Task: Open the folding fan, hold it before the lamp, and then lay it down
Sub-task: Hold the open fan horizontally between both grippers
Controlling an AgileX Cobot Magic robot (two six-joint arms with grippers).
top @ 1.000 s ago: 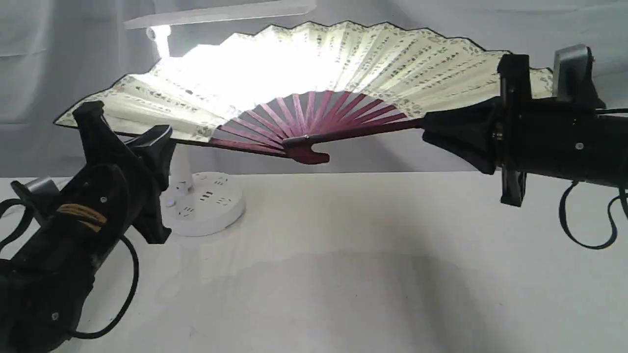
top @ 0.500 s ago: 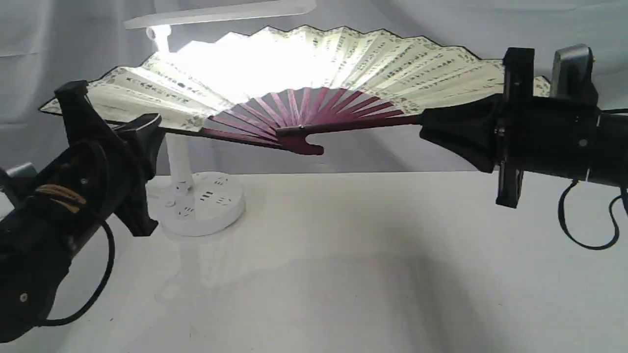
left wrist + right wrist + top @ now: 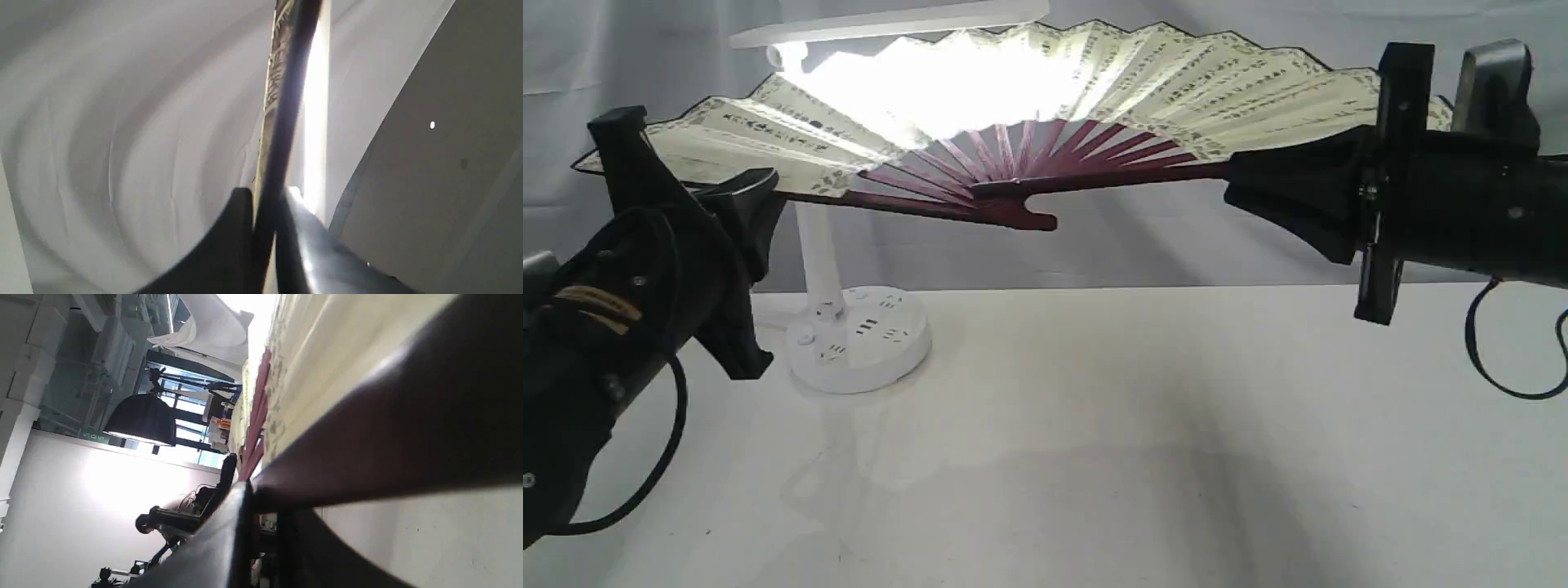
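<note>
The folding fan (image 3: 1176,90) is spread wide and held up in the air in front of the lamp (image 3: 849,335), whose light glows through the cream paper. Its maroon ribs meet at a pivot near the middle. My left gripper (image 3: 760,192) is shut on the fan's left outer rib; the left wrist view shows that rib (image 3: 282,122) clamped edge-on between the fingers. My right gripper (image 3: 1233,175) is shut on the right outer rib, which crosses the right wrist view as a dark bar (image 3: 388,449) under the paper. The lamp's light bar (image 3: 890,20) sits just above the fan.
The white table (image 3: 1094,449) lies below the fan, with the lamp's round base and its sockets at back left. A pale cloth backdrop (image 3: 605,65) hangs behind. Black cables loop under both arms.
Both arms have lifted the open fan higher and slightly left, bringing its top edge level with the lamp's light bar. Both grips are unchanged.
</note>
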